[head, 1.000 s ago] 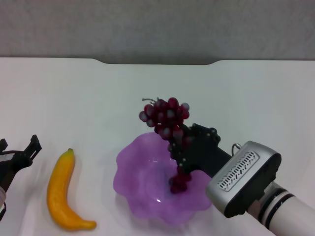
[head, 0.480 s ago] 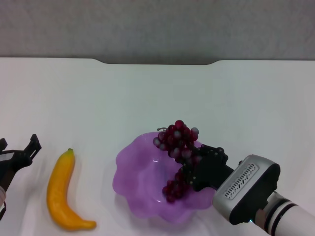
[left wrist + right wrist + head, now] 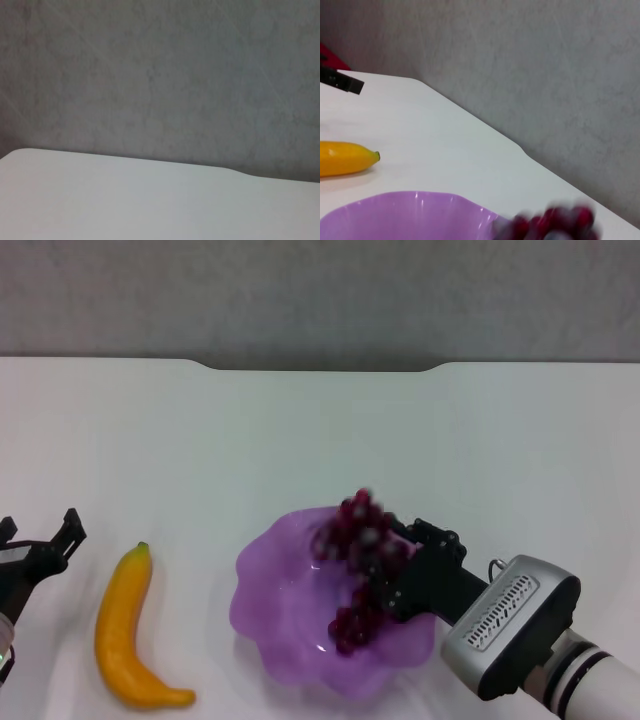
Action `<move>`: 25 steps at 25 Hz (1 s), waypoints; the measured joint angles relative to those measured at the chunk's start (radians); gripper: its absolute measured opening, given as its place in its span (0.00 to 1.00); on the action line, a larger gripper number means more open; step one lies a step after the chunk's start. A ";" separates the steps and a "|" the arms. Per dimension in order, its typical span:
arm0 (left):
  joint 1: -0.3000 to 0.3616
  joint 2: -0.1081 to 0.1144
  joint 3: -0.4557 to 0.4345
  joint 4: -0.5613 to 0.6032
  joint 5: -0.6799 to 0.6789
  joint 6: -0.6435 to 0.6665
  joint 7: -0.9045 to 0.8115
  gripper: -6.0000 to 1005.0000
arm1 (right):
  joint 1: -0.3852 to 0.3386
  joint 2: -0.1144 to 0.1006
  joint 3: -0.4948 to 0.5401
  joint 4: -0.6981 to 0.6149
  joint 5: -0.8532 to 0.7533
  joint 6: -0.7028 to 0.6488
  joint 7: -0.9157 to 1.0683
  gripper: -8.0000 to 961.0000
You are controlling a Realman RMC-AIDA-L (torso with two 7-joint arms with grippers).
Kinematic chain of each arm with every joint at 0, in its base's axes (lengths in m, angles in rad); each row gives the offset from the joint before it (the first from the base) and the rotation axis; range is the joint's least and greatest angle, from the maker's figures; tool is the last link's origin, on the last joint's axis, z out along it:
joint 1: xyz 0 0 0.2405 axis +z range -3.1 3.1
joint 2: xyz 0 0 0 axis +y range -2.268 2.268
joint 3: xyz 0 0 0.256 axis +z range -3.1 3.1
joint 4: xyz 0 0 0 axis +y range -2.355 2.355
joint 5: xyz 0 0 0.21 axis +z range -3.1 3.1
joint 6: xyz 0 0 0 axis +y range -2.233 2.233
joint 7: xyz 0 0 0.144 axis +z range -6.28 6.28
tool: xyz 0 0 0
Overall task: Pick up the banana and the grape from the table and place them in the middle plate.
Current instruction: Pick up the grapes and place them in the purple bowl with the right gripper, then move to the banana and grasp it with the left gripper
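The grape (image 3: pixel 357 540), a dark red-purple bunch, lies in the purple scalloped middle plate (image 3: pixel 275 615), its upper part blurred by motion. My right gripper (image 3: pixel 397 587) is at the plate's right side, right against the bunch. The grape hides its tips. The orange-yellow banana (image 3: pixel 125 630) lies on the white table (image 3: pixel 300 440) left of the plate. My left gripper (image 3: pixel 38 528) is open and empty at the left edge, left of the banana. The right wrist view shows the banana (image 3: pixel 345 158), the plate rim (image 3: pixel 420 212) and the blurred grape (image 3: pixel 555 222).
The table's far edge has a shallow notch (image 3: pixel 320 366) with a grey wall behind it. The left wrist view shows only the table edge (image 3: pixel 125 165) and the wall. A left gripper finger (image 3: pixel 340 82) shows far off in the right wrist view.
The right gripper has lowered the grape from above the plate's far rim down into the plate and has drawn slightly back to the right. The left arm and the banana have not moved.
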 joint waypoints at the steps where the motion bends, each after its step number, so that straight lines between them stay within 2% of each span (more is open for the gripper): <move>1: 0.000 0.000 0.000 0.000 0.000 0.000 0.000 0.88 | 0.000 0.000 0.000 0.000 -0.001 -0.001 0.003 0.47; 6: -0.001 0.000 0.000 0.000 0.000 0.001 0.000 0.88 | 0.002 0.000 -0.009 -0.006 -0.002 -0.022 0.006 0.50; 9: -0.002 0.000 0.000 0.000 0.000 0.001 0.000 0.88 | 0.005 0.001 -0.014 -0.027 0.001 -0.075 0.020 0.62; 12: -0.002 0.000 0.002 0.000 0.000 0.001 0.000 0.88 | 0.002 0.001 -0.015 -0.063 0.002 -0.171 0.075 0.75; 17: -0.002 0.000 0.004 0.000 0.000 0.001 0.000 0.88 | -0.006 0.000 -0.003 -0.169 0.005 -0.475 0.196 0.90; 21: 0.002 0.000 0.007 0.000 0.000 0.002 -0.002 0.88 | -0.014 -0.004 0.025 -0.262 0.009 -0.635 0.290 0.89; 25: 0.005 0.000 0.007 -0.001 0.000 0.006 -0.011 0.88 | -0.027 -0.002 0.051 -0.340 0.020 -0.679 0.385 0.89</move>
